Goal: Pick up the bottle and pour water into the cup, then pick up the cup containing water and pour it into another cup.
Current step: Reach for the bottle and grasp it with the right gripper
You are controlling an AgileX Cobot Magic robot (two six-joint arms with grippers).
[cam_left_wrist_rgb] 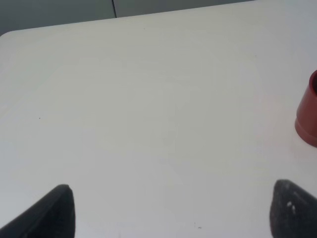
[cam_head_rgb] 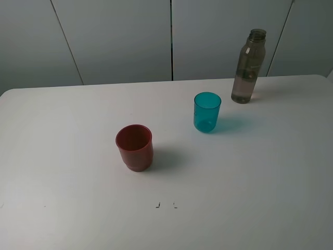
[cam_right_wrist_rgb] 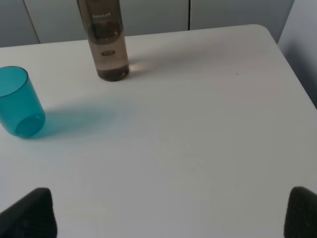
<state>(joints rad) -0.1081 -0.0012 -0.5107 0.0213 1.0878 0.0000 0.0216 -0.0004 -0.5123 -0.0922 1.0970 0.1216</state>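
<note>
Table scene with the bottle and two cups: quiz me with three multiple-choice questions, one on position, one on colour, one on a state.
1. From the high camera, the bottle stands where? A behind the teal cup; B in front of it; C inside it.
2. The wider cup is what colour? A yellow; B red; C white.
3. The right claw is: A shut on the bottle; B shut on a cup; C open and empty.
Answers: 1 A, it is nearer the far table edge; 2 B, plainly dark red; 3 C, its fingers sit wide apart over bare table.

Wrist views crop the upper bottle [cam_right_wrist_rgb: 107, 49] and most of the red cup [cam_left_wrist_rgb: 309, 115].
</note>
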